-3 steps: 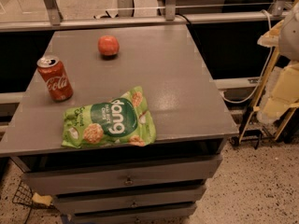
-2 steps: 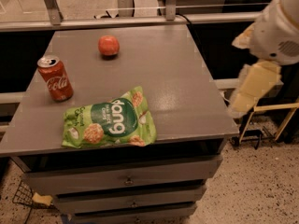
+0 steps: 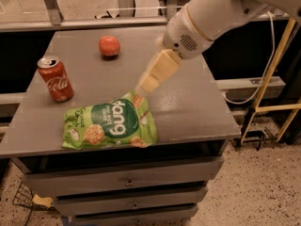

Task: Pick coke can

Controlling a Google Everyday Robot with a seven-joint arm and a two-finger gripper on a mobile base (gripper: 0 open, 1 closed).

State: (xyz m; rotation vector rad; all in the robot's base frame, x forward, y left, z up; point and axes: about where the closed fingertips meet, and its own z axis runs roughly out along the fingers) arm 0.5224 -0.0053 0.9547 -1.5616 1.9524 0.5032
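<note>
The coke can (image 3: 56,79) is red with white script and a silver top. It stands upright near the left edge of the grey table (image 3: 193,102). My gripper (image 3: 147,83) hangs over the middle of the table at the end of a white arm that reaches in from the upper right. It points down and to the left, just above the top right corner of a green chip bag, and holds nothing. The can is well to the gripper's left.
A green "dang" chip bag (image 3: 111,124) lies flat near the table's front edge, between the can and the gripper. A round red-orange fruit (image 3: 109,46) sits at the back. Drawers are below the tabletop. A yellow-framed stand (image 3: 270,102) is on the right.
The arm has swung in from the right edge of the view to over the middle of the table, bringing the gripper closer to the chip bag. The can, bag and fruit have not moved.
</note>
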